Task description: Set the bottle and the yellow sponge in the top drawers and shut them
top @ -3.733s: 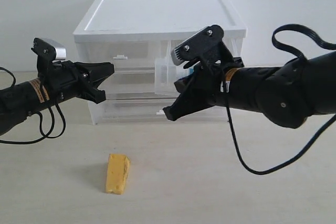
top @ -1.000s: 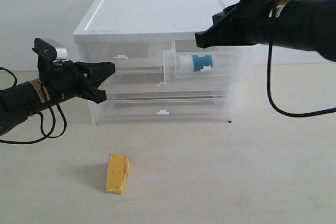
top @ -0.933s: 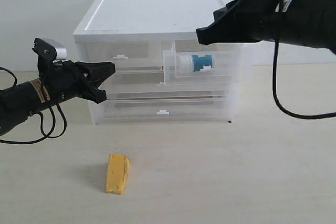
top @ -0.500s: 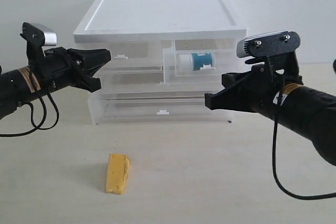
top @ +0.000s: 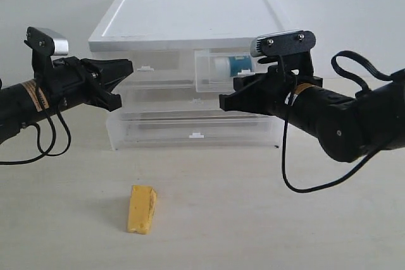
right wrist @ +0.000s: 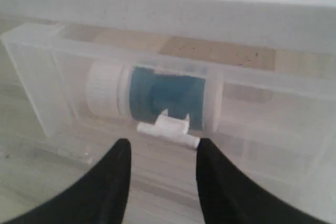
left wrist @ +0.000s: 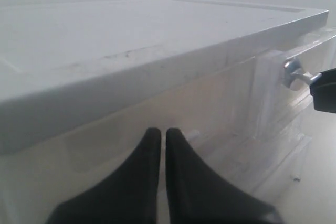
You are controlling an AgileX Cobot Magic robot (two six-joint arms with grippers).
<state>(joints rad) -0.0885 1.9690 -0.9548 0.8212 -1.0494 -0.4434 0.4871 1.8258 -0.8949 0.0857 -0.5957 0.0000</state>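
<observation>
White bottle [right wrist: 157, 97], teal-blue label [right wrist: 173, 95], ribbed cap [right wrist: 102, 95], yellow-orange sponge [top: 142, 209], translucent top drawers [right wrist: 37, 66], white handle tabs [right wrist: 168, 128], white cabinet top [top: 190, 20]

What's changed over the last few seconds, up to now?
The right gripper left the bottle in the right top drawer, rose, then came down in front of it, jaws open; the drawer looks pushed partly in. The left gripper rose slightly, jaws shut. The yellow sponge stayed on the table.
</observation>
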